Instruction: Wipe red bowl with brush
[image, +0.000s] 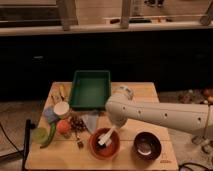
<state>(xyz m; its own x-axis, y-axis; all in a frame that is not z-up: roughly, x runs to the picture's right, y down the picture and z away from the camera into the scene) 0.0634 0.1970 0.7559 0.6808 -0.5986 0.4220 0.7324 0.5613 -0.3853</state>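
The red bowl (105, 146) sits on the wooden table (150, 92) near the front middle, orange-red with a darker inside. The whitish brush (106, 137) lies inside it, its handle slanting up and right toward my arm. My gripper (114, 127) comes down from the white arm (160, 114) that reaches in from the right, and sits just above the bowl's back right rim, at the brush's upper end.
A dark brown glossy bowl (147, 145) stands right of the red bowl. A green tray (90, 89) is at the back. Small items crowd the left: a pale cup (62, 109), an orange ball (63, 127), a green vegetable (50, 136), a folded cloth (90, 121).
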